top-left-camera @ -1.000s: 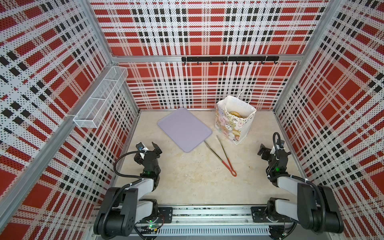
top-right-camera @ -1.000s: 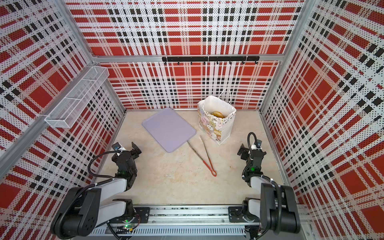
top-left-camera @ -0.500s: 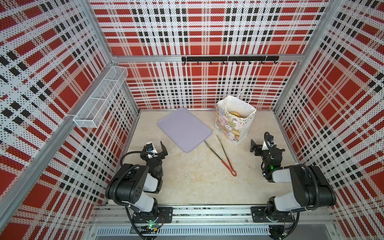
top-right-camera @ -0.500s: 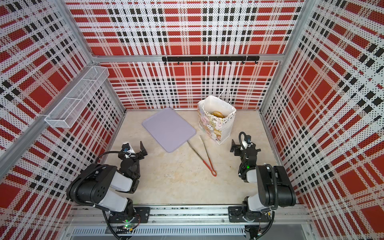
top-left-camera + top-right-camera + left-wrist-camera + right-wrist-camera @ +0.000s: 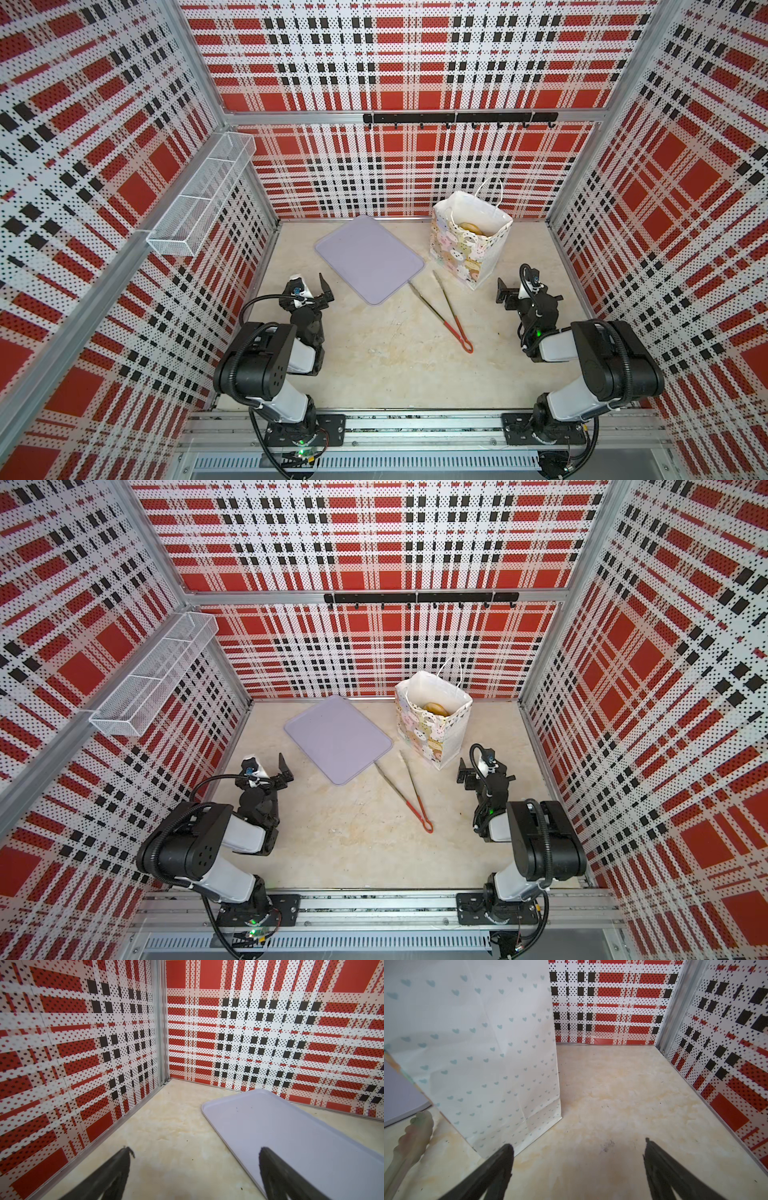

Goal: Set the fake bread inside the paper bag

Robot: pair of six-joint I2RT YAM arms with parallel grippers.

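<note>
Bread (image 5: pixel 435 708) sits inside the bag (image 5: pixel 465 257); only one piece seems to show. Right claw (image 5: pixel 578 1145) is spread, empty, just beside the bag. Left claw (image 5: pixel 195 1149) is spread, well apart.

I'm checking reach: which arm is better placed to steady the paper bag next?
Likely right: the right gripper stands open beside the paper bag; the left gripper sits across the tray.

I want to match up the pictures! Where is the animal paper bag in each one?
In a top view: the paper bag stands upright at the back, right of the tray.
In a top view: same place, paper bag right of the tray.
Left wrist view: no paper bag, only the tray.
Right wrist view: paper bag's heart-printed side close up, tray corner beside it.
Shared landmark: the tray.
</note>
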